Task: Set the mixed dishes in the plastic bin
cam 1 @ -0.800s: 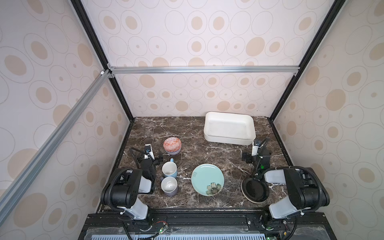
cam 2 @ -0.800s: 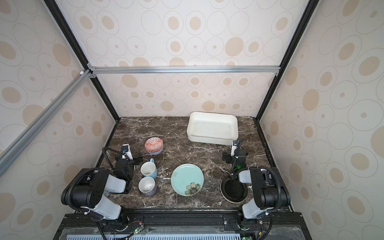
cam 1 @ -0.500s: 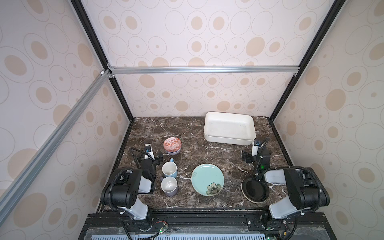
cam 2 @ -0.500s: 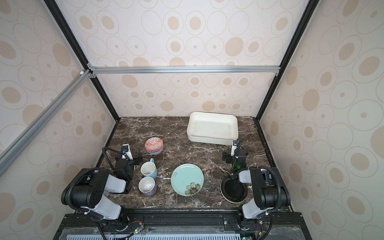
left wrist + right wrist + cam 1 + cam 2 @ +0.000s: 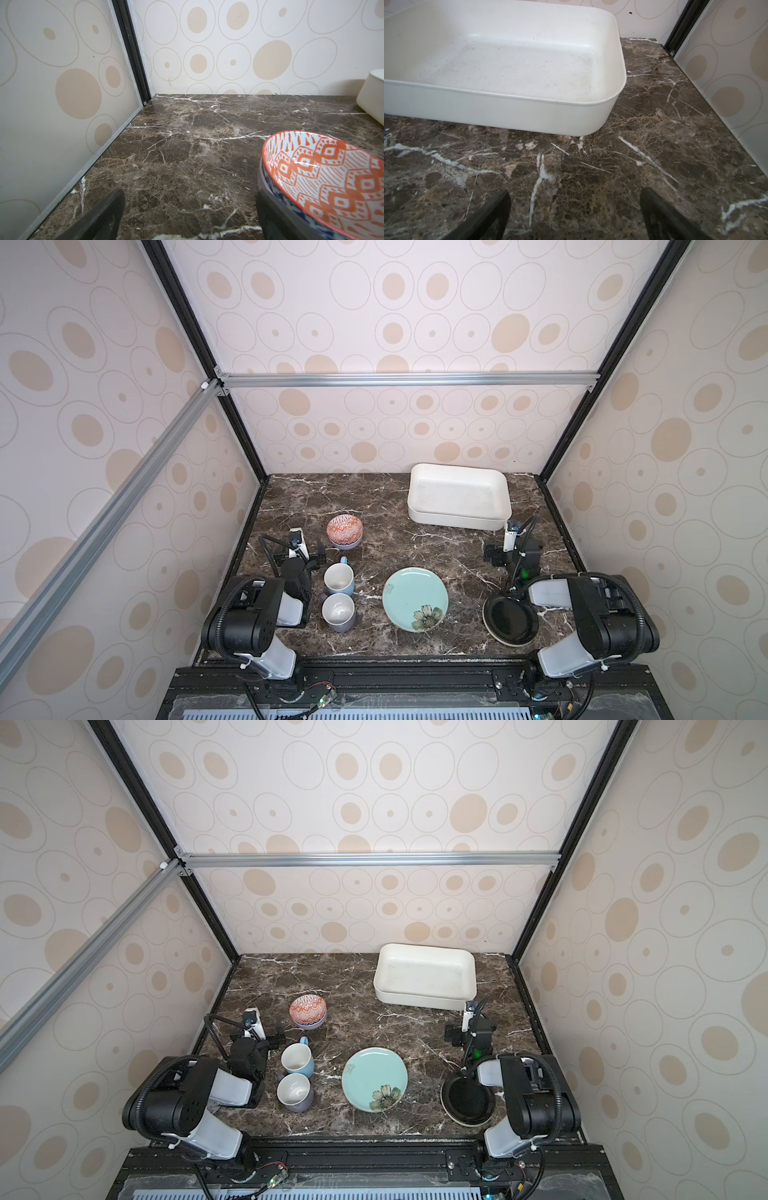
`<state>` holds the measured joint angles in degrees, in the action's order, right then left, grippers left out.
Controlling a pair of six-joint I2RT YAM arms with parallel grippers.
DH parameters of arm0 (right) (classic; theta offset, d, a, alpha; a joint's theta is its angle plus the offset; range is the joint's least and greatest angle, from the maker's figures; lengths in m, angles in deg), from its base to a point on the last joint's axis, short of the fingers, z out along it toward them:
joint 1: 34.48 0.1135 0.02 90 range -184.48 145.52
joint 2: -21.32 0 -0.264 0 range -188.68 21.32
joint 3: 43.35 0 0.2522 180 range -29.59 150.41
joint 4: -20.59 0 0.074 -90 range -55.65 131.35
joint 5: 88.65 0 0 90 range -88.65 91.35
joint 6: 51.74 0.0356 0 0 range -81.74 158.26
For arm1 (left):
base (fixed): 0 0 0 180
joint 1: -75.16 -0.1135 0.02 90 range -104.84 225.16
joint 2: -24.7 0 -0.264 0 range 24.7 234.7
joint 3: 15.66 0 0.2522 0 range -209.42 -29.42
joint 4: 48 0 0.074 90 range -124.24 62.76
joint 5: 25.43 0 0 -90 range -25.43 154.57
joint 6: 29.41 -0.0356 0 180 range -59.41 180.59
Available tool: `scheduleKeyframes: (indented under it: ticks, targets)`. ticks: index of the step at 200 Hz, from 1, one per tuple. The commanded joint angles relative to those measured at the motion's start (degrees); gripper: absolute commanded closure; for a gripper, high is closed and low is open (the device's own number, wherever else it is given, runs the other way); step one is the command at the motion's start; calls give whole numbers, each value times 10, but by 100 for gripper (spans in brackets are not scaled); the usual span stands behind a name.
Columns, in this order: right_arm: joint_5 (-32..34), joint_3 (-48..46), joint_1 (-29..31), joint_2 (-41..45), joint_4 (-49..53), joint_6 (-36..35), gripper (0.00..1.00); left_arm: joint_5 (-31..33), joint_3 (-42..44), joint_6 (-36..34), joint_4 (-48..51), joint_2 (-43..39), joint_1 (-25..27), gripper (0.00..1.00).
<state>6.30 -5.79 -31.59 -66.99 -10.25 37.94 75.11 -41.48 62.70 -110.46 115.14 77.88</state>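
Our left gripper (image 5: 302, 556) is opened wide and holds nothing. The right gripper (image 5: 512, 553) is the same, opened wide with nothing between its jaws. We see both arms folded low at the near edge of the tabletop (image 5: 395, 547), each gripper pointing toward the back wall, close above the marble. The left gripper is just beside the orange-patterned bowl (image 5: 344, 529). The right gripper faces the near wall of the plastic bin (image 5: 459, 522), close to its right corner.

The bin is white, shallow and rectangular, with rounded corners and small dark specks on its floor. It stands at the back right of the tabletop, and all the dishes lie outside it.

We count two bowls, the orange one nested in a blue-patterned bowl (image 5: 268, 182). We count two mugs, white inside: the light-blue mug (image 5: 339, 578) and, nearer to us, the lavender-grey mug (image 5: 338, 612). There are two plates, the teal flower-painted plate (image 5: 415, 599) and the smaller black-and-cream plate (image 5: 509, 620), and one bin.
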Motion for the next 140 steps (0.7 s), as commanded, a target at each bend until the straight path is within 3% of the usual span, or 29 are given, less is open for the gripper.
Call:
scheduleKeyframes:
  ticks: [1,140]
  targets:
    - [6,6,2,2,-5,-4,0,-3,-9,-8,-15,1,-1,1]
    - [-15,16,-4,13,11,-10,0,-4,-8,-8,-15,0,-2,1]
